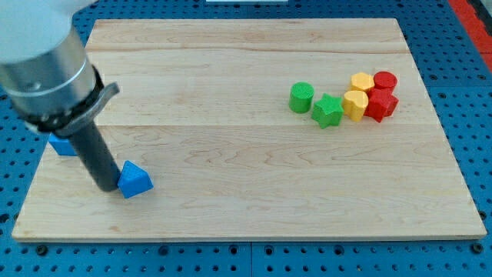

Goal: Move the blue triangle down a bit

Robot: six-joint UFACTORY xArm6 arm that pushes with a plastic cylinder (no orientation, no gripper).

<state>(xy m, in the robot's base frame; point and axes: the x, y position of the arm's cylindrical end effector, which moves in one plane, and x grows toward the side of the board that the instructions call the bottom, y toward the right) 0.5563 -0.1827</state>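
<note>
- Looking at a pale wood board (254,154) with long grain lines, sitting on a blue pegboard (469,85) full of holes.
- My tip (104,187) is down on the board, right against the left side of the blue triangle (135,181). It's a bare rod, holding nothing.
- Triangle's near the view's bottom left.
- Another blue block (63,145) peeks out behind the rod; can't tell its shape.
- Over on the right: green cylinder (301,98), green star (327,111), two yellow blocks (358,94), two red blocks (382,95), all clustered.
</note>
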